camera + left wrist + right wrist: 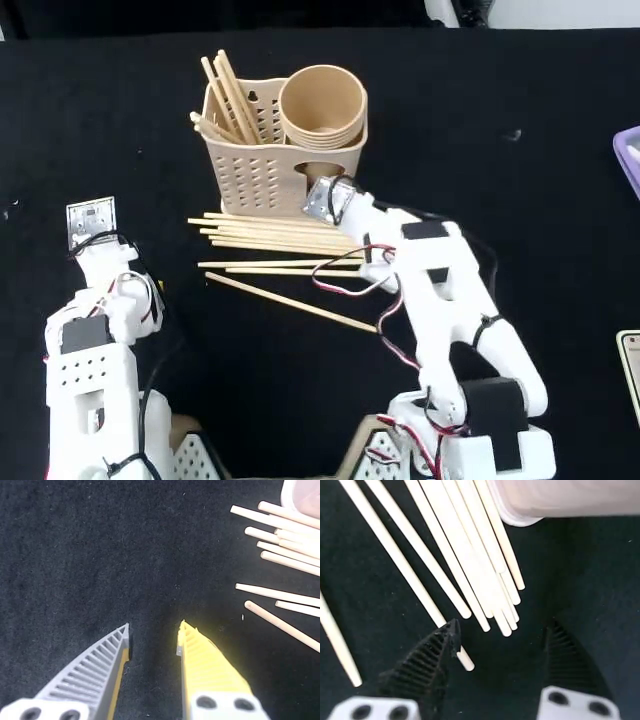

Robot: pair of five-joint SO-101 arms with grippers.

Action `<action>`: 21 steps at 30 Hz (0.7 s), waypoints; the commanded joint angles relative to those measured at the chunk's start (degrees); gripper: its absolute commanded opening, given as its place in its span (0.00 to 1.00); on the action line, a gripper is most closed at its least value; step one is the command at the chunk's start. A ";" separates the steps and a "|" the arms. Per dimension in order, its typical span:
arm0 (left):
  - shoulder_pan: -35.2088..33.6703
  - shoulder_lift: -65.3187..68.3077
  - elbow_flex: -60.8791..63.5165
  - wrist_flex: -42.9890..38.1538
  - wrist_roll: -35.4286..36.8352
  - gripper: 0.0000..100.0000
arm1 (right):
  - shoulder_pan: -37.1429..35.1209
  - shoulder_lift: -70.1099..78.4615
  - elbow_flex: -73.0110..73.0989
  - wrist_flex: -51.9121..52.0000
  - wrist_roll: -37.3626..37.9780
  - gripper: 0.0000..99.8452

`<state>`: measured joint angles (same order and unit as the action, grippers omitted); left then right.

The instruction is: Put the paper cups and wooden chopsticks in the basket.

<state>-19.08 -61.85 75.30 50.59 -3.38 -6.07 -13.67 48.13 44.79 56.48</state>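
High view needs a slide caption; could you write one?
Paper cups and some chopsticks in the basket; more chopsticks on the table.

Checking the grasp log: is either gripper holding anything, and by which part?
Nothing is held. The left gripper is open over bare cloth; the right gripper is open over the ends of the loose chopsticks, not clamped on any.

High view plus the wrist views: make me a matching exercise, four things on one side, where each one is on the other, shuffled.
1 paper cups
2 loose chopsticks
3 left gripper
4 right gripper

A over bare black cloth
B stacked in the basket
C over chopstick ends near the basket
D lying on the black cloth in front of the basket

Pairs: 1-B; 2-D; 3-A; 4-C
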 commanded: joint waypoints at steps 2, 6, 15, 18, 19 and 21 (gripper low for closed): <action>-0.48 0.00 -0.48 -0.79 0.09 0.17 | 1.32 -0.04 -4.97 0.18 0.79 0.27; -0.48 0.00 -0.48 -0.79 0.09 0.17 | 1.41 -0.04 -5.32 -0.62 0.88 0.27; -0.31 0.00 -0.48 -0.79 0.09 0.17 | 0.88 -0.04 -1.71 0.35 1.23 0.27; -0.40 0.00 -0.48 -0.79 0.09 0.17 | -1.32 -0.04 0.75 0.79 4.66 0.27; -0.40 0.00 -0.48 -0.79 0.09 0.17 | -2.29 -0.04 1.80 0.79 5.45 0.27; -0.40 0.00 -0.48 -0.79 0.09 0.17 | -3.78 -0.04 3.21 0.79 6.24 0.27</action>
<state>-19.08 -61.85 75.30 50.59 -3.38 -7.47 -13.67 50.59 45.23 60.79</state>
